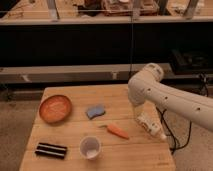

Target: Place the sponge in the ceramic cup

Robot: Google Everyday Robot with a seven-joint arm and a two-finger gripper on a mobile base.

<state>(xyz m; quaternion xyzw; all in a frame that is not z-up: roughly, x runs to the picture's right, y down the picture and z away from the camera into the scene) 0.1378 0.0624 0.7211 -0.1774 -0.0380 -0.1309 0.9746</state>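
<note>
The blue-lavender sponge (95,110) lies flat near the middle of the wooden table (75,130). Closer to the front edge stands the small white ceramic cup (90,147), upright with nothing visible inside it. My gripper (151,126) hangs well above the right side of the table. It is to the right of both the sponge and the cup and apart from them. The white arm (150,87) bends above the gripper and runs off to the right. Nothing shows in the gripper's hold.
An orange plate (55,108) sits at the table's left. A black ridged block (50,150) lies at the front left corner. An orange carrot (118,131) rests between the cup and the gripper. A dark shelf and rail run behind the table.
</note>
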